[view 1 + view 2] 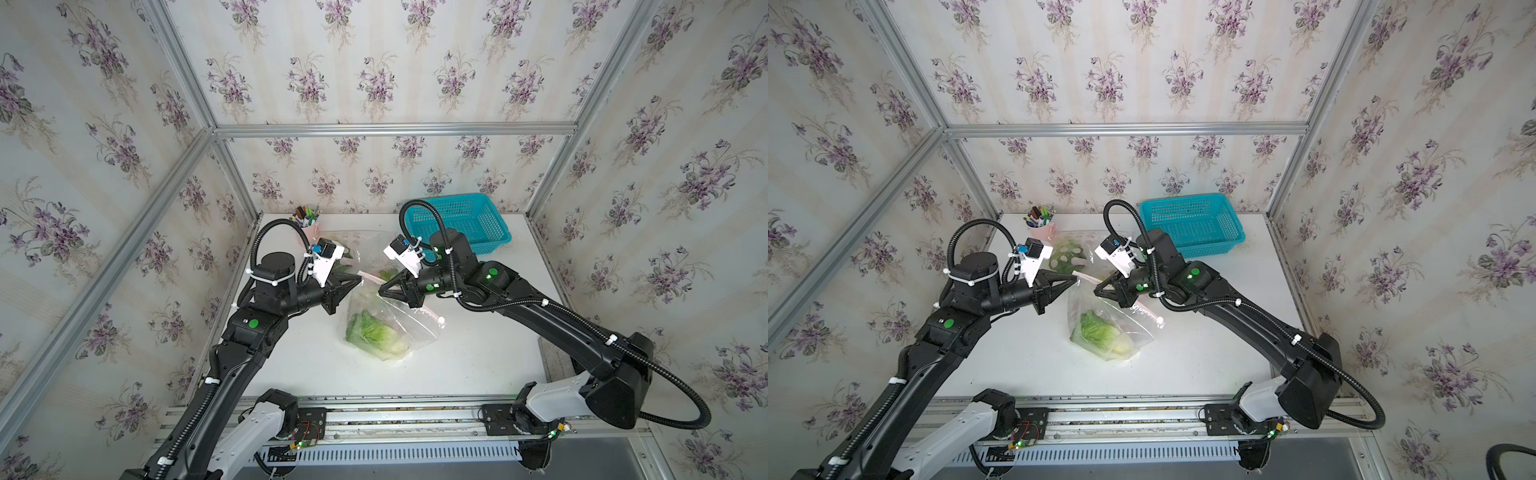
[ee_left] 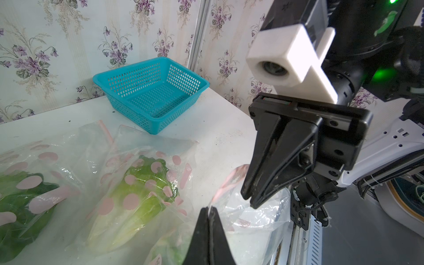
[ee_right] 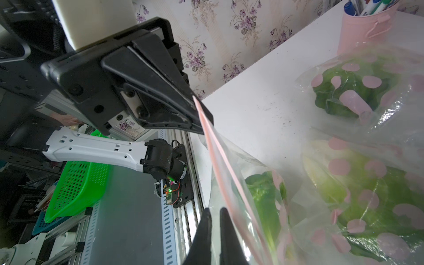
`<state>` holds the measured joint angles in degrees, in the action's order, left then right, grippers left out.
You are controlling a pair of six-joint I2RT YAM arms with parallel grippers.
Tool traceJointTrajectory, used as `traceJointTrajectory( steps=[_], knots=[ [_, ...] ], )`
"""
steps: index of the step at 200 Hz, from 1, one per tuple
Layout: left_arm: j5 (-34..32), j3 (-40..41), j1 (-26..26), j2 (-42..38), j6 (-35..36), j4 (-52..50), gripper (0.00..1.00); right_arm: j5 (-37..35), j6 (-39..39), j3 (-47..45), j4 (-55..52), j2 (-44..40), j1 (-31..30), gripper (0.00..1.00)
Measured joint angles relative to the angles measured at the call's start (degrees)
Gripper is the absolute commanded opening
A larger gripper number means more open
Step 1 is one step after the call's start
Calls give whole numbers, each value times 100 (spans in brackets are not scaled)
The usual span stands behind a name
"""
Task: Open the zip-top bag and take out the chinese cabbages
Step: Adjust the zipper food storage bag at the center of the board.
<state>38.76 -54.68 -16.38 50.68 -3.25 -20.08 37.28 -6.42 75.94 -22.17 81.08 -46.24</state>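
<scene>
The clear zip-top bag [image 1: 409, 328] [image 1: 1133, 332] hangs above the white table, its bottom resting on it. Inside lies one chinese cabbage [image 1: 374, 332] [image 1: 1100, 332] [image 3: 263, 190], green with a pale base. My left gripper [image 1: 360, 280] [image 1: 1077, 280] [image 2: 210, 208] [image 3: 206, 127] is shut on the bag's pink zip strip [image 3: 220, 172] at the rim. My right gripper [image 1: 379, 292] [image 1: 1095, 292] [image 2: 249, 199] [image 3: 214, 210] faces it on the opposite rim. It pinches the bag's film, with only a thin slit between its fingers. The bag's mouth is only slightly open between the two.
Two pink-dotted bags of greens [image 2: 142, 190] [image 2: 23, 195] [image 3: 355, 91] lie on the table just behind. A blue basket [image 1: 457, 224] [image 1: 1192, 224] [image 2: 151, 91] stands at the back right, a pink pen cup [image 1: 307, 220] [image 3: 362, 32] at the back left.
</scene>
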Motion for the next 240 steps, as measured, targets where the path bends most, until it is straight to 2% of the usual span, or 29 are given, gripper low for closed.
traceJointTrajectory(
  steps=[20,80,109,115,187,203,216,227,240],
  knots=[
    [0,2,0,11,-2,0,0,87,24,-15,2,-4,0,0],
    [7,2,-7,81,-28,0,0,63,190,-175,-46,-186,0,0],
    [33,2,-11,114,-39,0,0,-111,256,-157,-92,-186,2,42],
    [42,2,-11,111,-46,0,0,-181,304,-142,-101,-188,2,48],
    [96,13,-11,111,-50,0,0,-758,619,107,-219,-87,4,55],
    [116,13,-11,116,-50,2,0,-817,706,107,-282,61,2,55],
    [140,13,-13,129,-55,0,0,-831,798,122,-337,197,2,50],
    [153,13,-15,146,-76,2,0,-824,839,166,-385,317,2,39],
    [179,13,-15,173,-92,0,2,-804,918,286,-472,463,4,16]
  ],
)
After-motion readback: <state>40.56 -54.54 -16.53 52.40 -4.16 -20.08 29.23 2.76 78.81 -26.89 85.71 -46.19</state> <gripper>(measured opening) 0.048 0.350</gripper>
